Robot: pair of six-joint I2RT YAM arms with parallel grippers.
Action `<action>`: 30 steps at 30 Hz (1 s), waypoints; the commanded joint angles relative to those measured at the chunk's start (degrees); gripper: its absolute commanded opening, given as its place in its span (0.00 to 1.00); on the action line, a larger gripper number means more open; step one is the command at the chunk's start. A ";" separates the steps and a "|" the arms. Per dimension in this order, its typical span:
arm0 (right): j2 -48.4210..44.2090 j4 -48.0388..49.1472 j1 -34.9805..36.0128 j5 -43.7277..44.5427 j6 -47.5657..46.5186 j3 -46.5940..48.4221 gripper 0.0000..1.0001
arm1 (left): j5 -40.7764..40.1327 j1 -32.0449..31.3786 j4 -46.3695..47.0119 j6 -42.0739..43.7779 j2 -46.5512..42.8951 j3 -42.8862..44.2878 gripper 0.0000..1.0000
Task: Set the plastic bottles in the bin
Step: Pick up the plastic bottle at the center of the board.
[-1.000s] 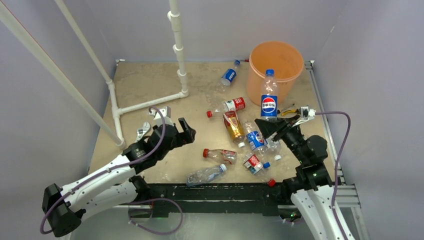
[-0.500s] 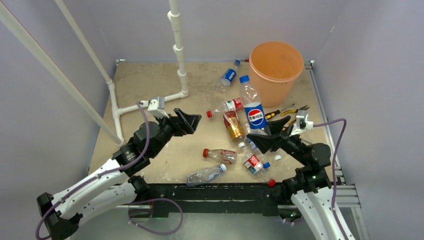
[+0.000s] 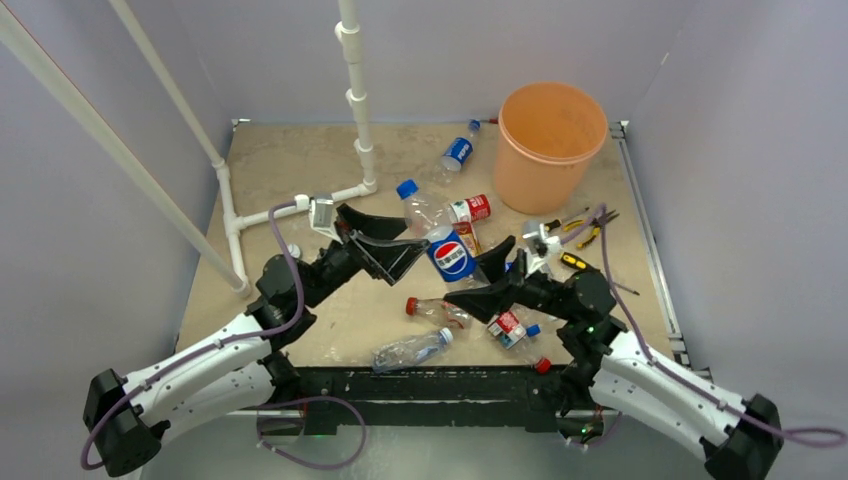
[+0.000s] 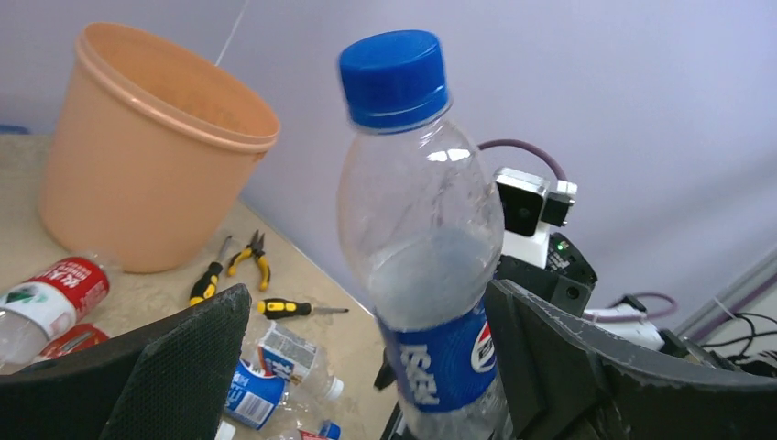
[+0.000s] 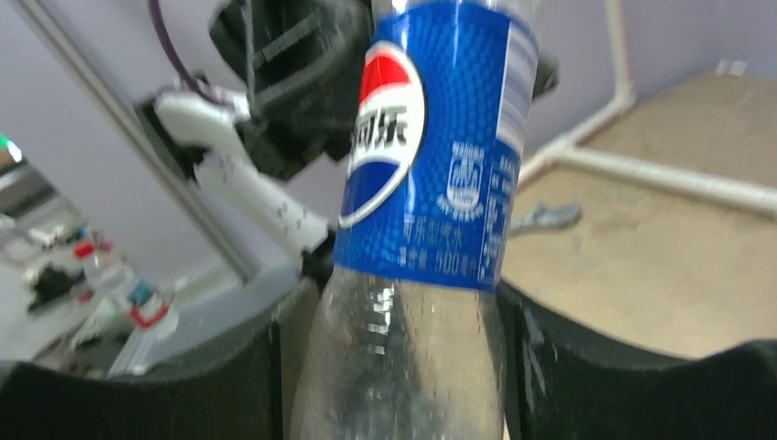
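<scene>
– Right pincer (image 5: 394, 362): what does it have?
– It is clamped on a blue-labelled plastic bottle (image 3: 452, 257). Its fingers (image 5: 632, 385) press the clear lower body from both sides, below the label.
– And the left pincer (image 4: 366, 298)?
– Spread wide, with one finger on each side of that bottle's upper half. The left wrist view shows a clear gap on one side. On the other side the bottle stands close against the finger, and I cannot tell whether they touch.
– Where is the bottle?
– Up off the worktop (image 3: 290, 160), between the two arms, tilted with its blue cap (image 3: 407, 188) towards the far left.
– The bin?
– The orange bin (image 3: 545, 170) stands upright in the far right corner, well apart from the held bottle.
– Other bottles?
– They are lying on the worktop. A blue-labelled one (image 3: 458, 152) is just beside the bin and a red-labelled one (image 3: 468, 209) lies near the middle. A red-capped one (image 3: 438, 310) and a white-capped one (image 3: 410, 350) are nearer the arms. A small cluster (image 3: 508, 325) lies under the right arm. Pliers and screwdrivers (image 3: 575, 225) lie in front of the bin.
</scene>
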 commanded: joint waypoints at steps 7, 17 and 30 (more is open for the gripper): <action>9.08 8.47 15.96 20.40 -7.02 3.97 0.29 | 11.11 -0.16 10.76 1.63 1.80 -0.74 0.98; 11.09 16.72 17.91 26.84 -4.16 -0.11 0.31 | 15.76 -0.11 17.51 -3.64 4.95 -6.81 0.58; 12.13 9.16 18.68 23.23 -10.14 1.07 0.31 | 16.09 -0.16 31.68 -9.16 9.69 -7.90 0.77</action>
